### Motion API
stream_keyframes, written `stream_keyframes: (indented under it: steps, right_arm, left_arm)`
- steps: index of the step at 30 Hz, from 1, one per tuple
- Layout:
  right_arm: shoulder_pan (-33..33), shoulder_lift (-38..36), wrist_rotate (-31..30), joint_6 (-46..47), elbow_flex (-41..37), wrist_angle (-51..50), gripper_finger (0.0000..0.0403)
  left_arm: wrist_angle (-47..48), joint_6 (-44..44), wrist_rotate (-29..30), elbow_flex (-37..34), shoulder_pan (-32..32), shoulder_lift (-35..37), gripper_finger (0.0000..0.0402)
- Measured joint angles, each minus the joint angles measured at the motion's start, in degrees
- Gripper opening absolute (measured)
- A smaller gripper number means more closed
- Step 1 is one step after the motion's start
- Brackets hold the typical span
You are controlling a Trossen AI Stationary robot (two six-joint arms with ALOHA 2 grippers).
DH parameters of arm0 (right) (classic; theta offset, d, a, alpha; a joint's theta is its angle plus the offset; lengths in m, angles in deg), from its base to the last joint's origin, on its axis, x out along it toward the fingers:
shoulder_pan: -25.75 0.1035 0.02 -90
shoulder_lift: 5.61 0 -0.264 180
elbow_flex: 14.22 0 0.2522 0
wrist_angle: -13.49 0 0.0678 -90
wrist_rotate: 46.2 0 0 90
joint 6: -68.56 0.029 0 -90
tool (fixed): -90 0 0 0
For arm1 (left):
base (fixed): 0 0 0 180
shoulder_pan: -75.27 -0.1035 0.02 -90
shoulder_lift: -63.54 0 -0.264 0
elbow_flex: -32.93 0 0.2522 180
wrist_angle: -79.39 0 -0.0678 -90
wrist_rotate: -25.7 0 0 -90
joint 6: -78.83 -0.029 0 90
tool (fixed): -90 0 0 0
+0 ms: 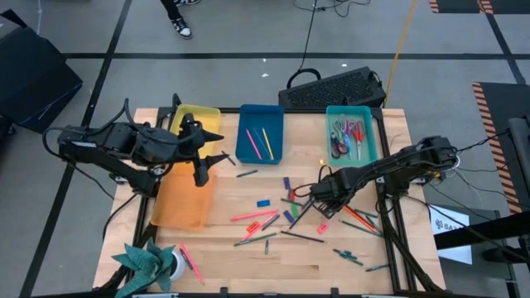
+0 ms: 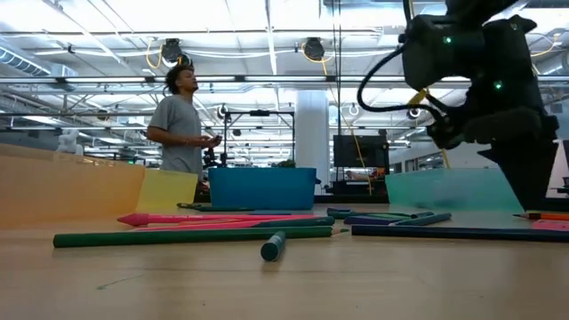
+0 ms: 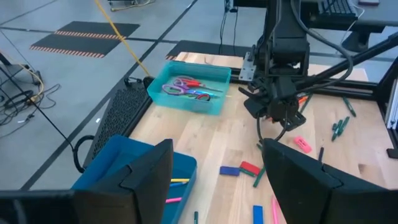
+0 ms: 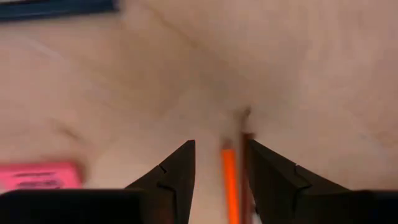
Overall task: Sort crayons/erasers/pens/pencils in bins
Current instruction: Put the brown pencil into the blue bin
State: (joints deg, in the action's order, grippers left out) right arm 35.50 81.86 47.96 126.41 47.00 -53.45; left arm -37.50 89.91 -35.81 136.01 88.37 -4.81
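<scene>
High view is showing the wooden table from above, with four bins on it. Going from left to right, the orange bin is lying near the left edge, and I cannot tell if anything is in it. Next, the yellow bin is sitting at the back, partly hidden by the left gripper, which is hanging over it with its fingers spread and holding nothing. After that, the blue bin is holding a few thin sticks, pink and yellow. Then the teal bin is holding scissors with red handles. In front of the bins, crayons, pens, pencils and small erasers are lying loose on the wood. On the right, the right gripper is reaching down low with its fingers spread around an orange stick, not squeezing it.
</scene>
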Motion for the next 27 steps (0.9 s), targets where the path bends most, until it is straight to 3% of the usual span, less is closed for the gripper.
stream_keyframes:
  steps: [15, 27]
  right_arm:
    - [-0.7, -0.2, -0.9, 2.7, -4.0, 5.0, 0.0076]
    - [-2.9, -0.1, -1.2, 3.0, -4.0, 6.1, 0.0081]
  left_arm:
    - [0.0, 0.2, 0.0, 0.0, 0.0, 0.0, 0.025]
    - [0.0, -0.1, 0.0, 0.0, 0.0, 0.0, 0.025]
